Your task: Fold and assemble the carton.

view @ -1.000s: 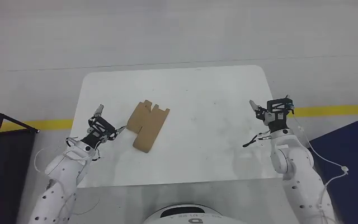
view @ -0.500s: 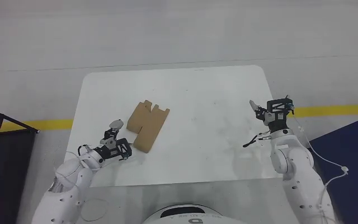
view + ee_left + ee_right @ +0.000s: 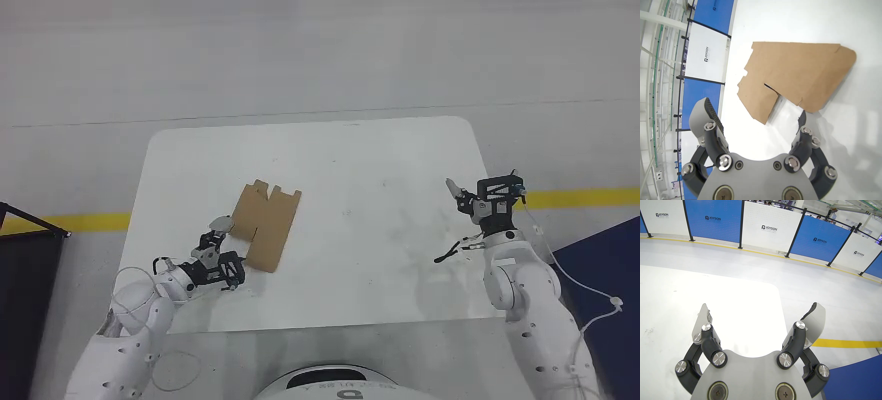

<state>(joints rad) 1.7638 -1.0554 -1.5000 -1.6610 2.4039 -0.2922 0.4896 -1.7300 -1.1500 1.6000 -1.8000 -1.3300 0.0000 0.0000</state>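
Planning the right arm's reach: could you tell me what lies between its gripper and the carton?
Only bare white table lies between the right gripper and the carton, per the top view.

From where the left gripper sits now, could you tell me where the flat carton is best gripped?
Probably the near flap edge of the carton, approached low from the side facing the left gripper. It lies flat on the table, but that flap casts a shadow beneath, so a finger could slip under.

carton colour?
Plain brown, no print: the carton shows best in the left wrist view.
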